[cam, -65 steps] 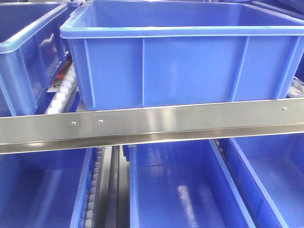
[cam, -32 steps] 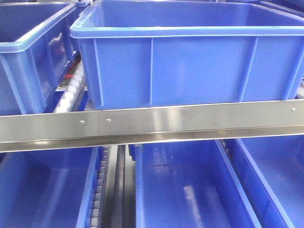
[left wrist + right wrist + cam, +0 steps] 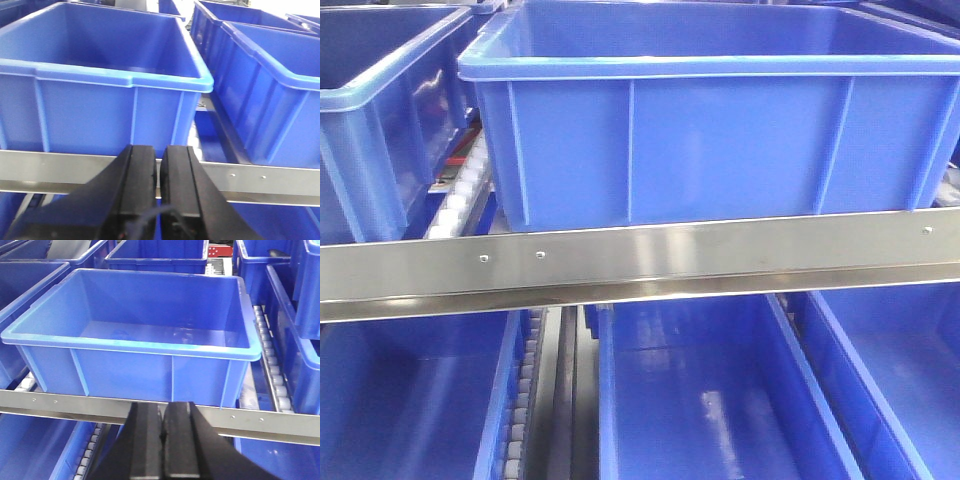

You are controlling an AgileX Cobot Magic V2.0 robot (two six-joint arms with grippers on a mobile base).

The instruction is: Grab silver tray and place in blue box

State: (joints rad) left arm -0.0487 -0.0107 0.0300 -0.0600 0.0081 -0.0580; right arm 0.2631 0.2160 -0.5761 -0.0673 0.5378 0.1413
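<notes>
We see the left gripper (image 3: 159,165) and right gripper (image 3: 161,422) clenched on nothing, each before the steel rail (image 3: 640,262). Behind it sits the blue box (image 3: 720,140); no view shows the silver tray.

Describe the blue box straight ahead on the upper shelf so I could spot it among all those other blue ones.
Find the long steel rail running across the rack. The blue box sits just behind it, on the upper level, centred in the front view. Unlike the narrower, longer bins on the level below, it is wide and deep, with a thick lipped rim and vertical ribs on its front wall; its inside looks empty.
</notes>
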